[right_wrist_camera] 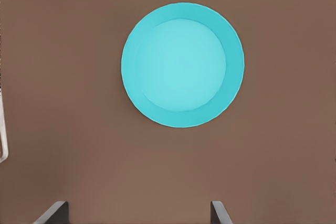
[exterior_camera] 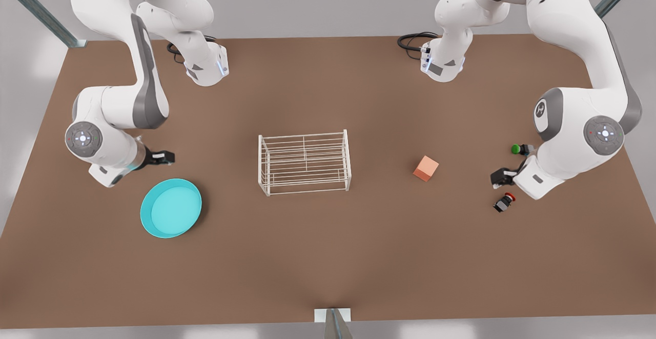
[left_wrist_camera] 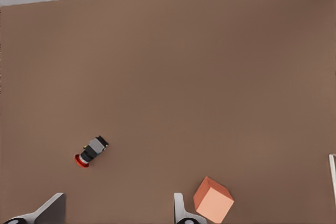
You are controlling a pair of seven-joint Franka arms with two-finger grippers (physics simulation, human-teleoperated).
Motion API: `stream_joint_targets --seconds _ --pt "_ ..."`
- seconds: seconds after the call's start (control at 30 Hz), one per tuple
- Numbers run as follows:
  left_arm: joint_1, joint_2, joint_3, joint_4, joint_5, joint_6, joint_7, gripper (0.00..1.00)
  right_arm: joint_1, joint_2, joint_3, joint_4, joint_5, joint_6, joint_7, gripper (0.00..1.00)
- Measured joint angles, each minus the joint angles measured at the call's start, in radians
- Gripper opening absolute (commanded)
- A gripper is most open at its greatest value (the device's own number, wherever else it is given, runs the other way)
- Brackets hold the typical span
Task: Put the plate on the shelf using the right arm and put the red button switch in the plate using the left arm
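- The right gripper, a black two-finger hand on the white jointed arm at the front view's left, hangs with its fingers spread apart and empty, just at the 12 o'clock edge of the round turquoise shallow plate, not touching it.
- That plate lies flat on the brown table, well apart from the small white two-tier wire shelf, which stands at about its 2 o'clock in the front view.
- To do this step well, I judge the right gripper should come down over the raised rim and pinch it, one finger inside and one outside, since the dish lies too flat and wide to span.
- The left gripper, at the front view's right, is also spread and empty; the tiny black switch with the red round cap lies on its side just at its 6 o'clock, untouched.
- The like switch with a green cap sits near the gripper's 1 o'clock; the left arm must not take it by mistake.
- The orange-pink cube rests between shelf and switches, and could be clipped on the way across.
- Count: two arms, two grippers, one plate, one shelf, two switches (one red, one green), one cube.
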Motion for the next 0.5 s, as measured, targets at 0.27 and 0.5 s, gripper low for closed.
stream_joint_targets --seconds 0.27,0.5 --pt "-0.015 0.008 -0.004 -0.001 0.002 0.058 0.128 1.0 -0.123 0.184 -0.003 0.01 0.081 0.132 -0.052 1.0" --pt "-0.016 0.086 -0.022 -0.002 0.006 0.103 0.273 1.0 -0.284 0.568 0.004 0.278 0.249 0.244 -0.232 1.0"
